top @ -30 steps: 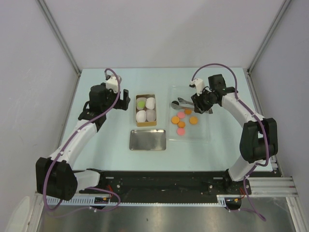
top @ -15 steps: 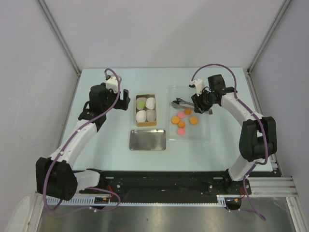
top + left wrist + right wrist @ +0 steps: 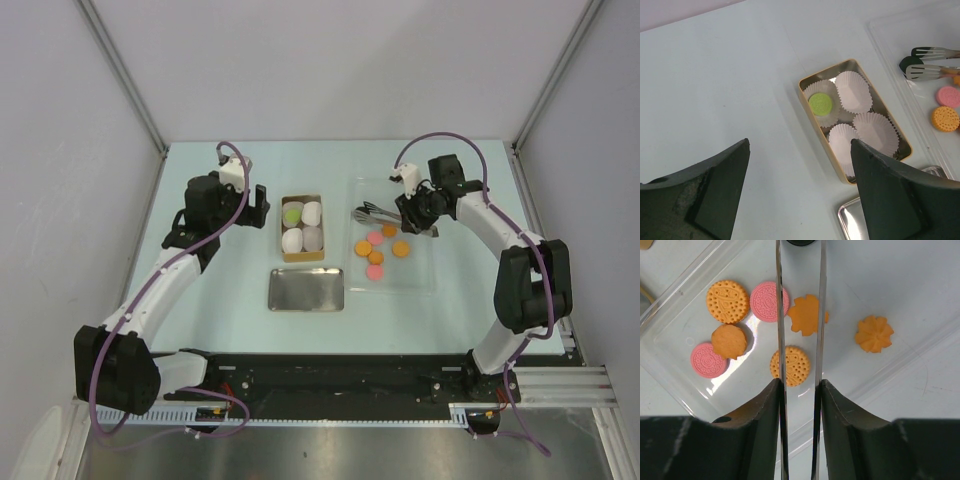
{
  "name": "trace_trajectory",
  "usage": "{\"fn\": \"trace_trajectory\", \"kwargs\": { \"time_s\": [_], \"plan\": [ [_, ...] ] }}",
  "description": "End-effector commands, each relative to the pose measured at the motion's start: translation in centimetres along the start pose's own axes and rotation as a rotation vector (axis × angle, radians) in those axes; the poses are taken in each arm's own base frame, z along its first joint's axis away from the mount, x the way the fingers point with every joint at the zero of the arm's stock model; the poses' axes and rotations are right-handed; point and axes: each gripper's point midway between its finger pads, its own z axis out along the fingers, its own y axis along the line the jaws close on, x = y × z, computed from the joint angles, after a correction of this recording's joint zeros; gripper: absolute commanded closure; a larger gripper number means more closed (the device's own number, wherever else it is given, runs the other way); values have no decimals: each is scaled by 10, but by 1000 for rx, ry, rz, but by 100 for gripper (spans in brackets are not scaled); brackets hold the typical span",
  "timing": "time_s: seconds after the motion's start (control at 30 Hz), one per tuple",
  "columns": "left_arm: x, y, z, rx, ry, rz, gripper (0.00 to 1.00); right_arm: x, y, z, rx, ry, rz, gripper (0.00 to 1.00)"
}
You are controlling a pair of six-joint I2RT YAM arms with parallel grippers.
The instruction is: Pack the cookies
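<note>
Several cookies, orange (image 3: 401, 248) and pink (image 3: 376, 238), lie on a clear tray (image 3: 420, 280); the right wrist view shows them as five orange cookies (image 3: 728, 301) and two pink ones (image 3: 769, 301). My right gripper (image 3: 415, 212) (image 3: 800, 382) is shut on metal tongs (image 3: 372, 212) (image 3: 779, 315), whose tips hold a black cookie (image 3: 910, 64) over the tray's far left corner. A green cookie (image 3: 820, 104) sits in a paper cup inside the tan box (image 3: 302, 228) (image 3: 830, 69). My left gripper (image 3: 258, 208) (image 3: 800, 144) hangs open left of the box, holding nothing.
Three empty white paper cups (image 3: 853, 91) fill the rest of the box. A shiny metal lid (image 3: 306, 289) lies on the table in front of the box. The cell's walls and frame posts close in the table on three sides.
My right fingers have squeezed the tongs' arms closer together, and the tongs have shifted slightly. The left arm has not moved.
</note>
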Motion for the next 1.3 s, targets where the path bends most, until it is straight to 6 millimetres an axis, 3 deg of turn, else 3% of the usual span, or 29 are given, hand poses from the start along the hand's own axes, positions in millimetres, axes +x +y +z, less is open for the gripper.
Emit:
{"fn": "trace_trajectory", "kwargs": {
  "time_s": [0.0,0.43,0.63,0.97,1.27],
  "plan": [
    [-14,0,-2,10,-55,5,14,-27,-3,-22,51,-94,-37,74],
    [-14,-1,-3,13,-55,5,14,-61,6,-64,91,-197,-72,75],
    [-14,-1,-3,12,-55,1,13,-91,36,-66,53,-245,-126,75],
    [-13,0,-4,7,-51,5,13,-133,72,-46,-2,-268,-197,74],
    [-12,0,-4,4,-51,3,13,-138,85,-12,-33,-221,-225,73]
  ]
}}
